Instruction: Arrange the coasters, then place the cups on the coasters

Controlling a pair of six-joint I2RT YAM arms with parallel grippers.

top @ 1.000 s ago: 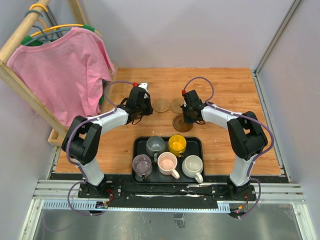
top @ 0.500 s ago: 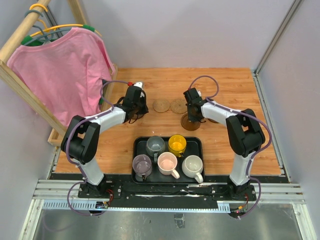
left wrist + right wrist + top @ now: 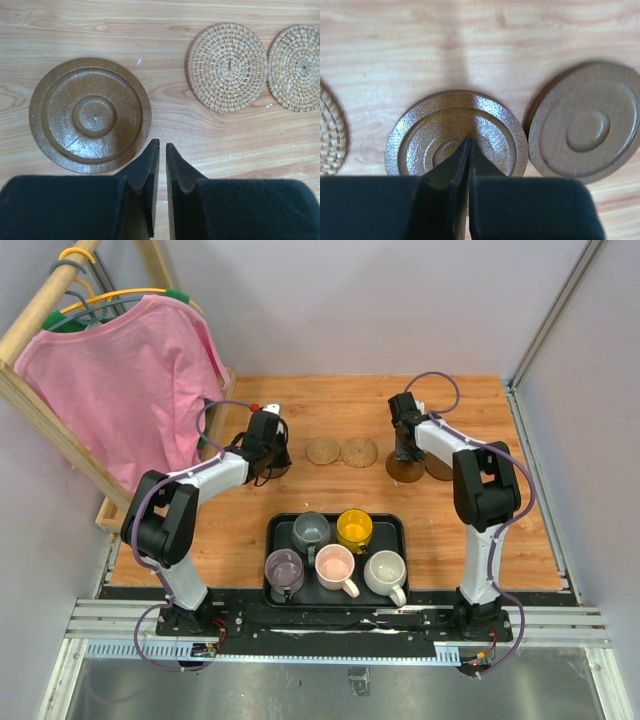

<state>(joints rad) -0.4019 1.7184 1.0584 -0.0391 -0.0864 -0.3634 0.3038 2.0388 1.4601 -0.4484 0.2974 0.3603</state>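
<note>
Three dark brown coasters and two tan woven coasters lie on the wooden table. One brown coaster (image 3: 90, 115) lies just ahead and left of my left gripper (image 3: 162, 145), whose jaws stand a narrow slit apart with nothing between them. The tan coasters (image 3: 227, 66) (image 3: 297, 67) lie side by side to its right. My right gripper (image 3: 469, 142) is shut, tips pressed on a second brown coaster (image 3: 456, 125); the third (image 3: 585, 127) lies beside it. Five cups stand in the black tray (image 3: 398, 530): grey-blue (image 3: 311, 530), yellow (image 3: 354, 528), mauve (image 3: 284, 568), pink (image 3: 334, 565), off-white (image 3: 385, 572).
A pink shirt (image 3: 130, 390) hangs on a wooden rack at the table's left edge, close to the left arm. Grey walls close in the back and right sides. A metal rail runs along the near edge.
My right gripper has slid its brown coaster right and away from the tray, up beside the other brown one. The left jaws have parted slightly over their coaster's edge.
</note>
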